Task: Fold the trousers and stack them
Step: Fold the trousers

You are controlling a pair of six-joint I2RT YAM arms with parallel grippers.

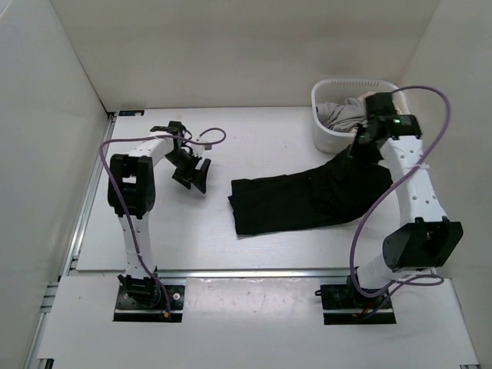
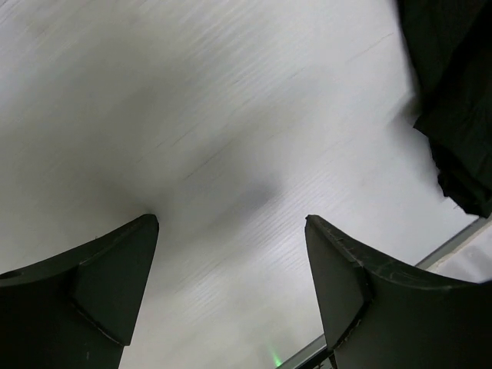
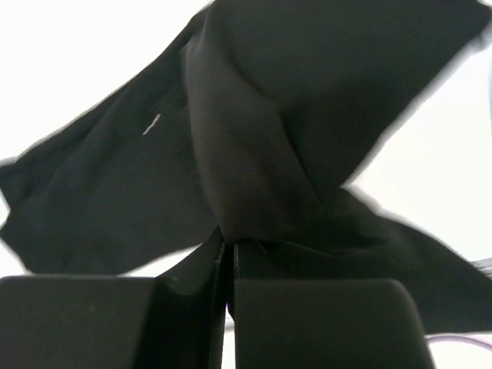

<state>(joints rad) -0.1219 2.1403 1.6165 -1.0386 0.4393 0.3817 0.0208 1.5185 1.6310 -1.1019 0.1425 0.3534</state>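
Top view: trousers (image 1: 307, 196) lie centre-right on table (image 1: 177, 231). One end is spread flat mid-frame; the other rises twd upper right. There R gripper (image 1: 366, 144) has hold of the cloth, just in front of basket (image 1: 327, 92). Basket sits in upper right corner w/ grey garment (image 1: 342, 115) inside. L gripper (image 1: 194, 175) is left of centre over bare table, well apart from trousers, jaws spread.

Left wrist view: L gripper (image 2: 231, 223) is wide open, nothing btwn the fingers, only table (image 2: 192, 115) beneath. An edge of trousers (image 2: 461, 92) shows at upper right of frame, clear of both fingers.

Right wrist view: R gripper (image 3: 228, 250) is pinched tight on a fold of trousers (image 3: 307, 115), fingers nearly meeting at bottom centre. Fabric bunches at the tips and fans up across most of the frame, w/ blurred edges at right.
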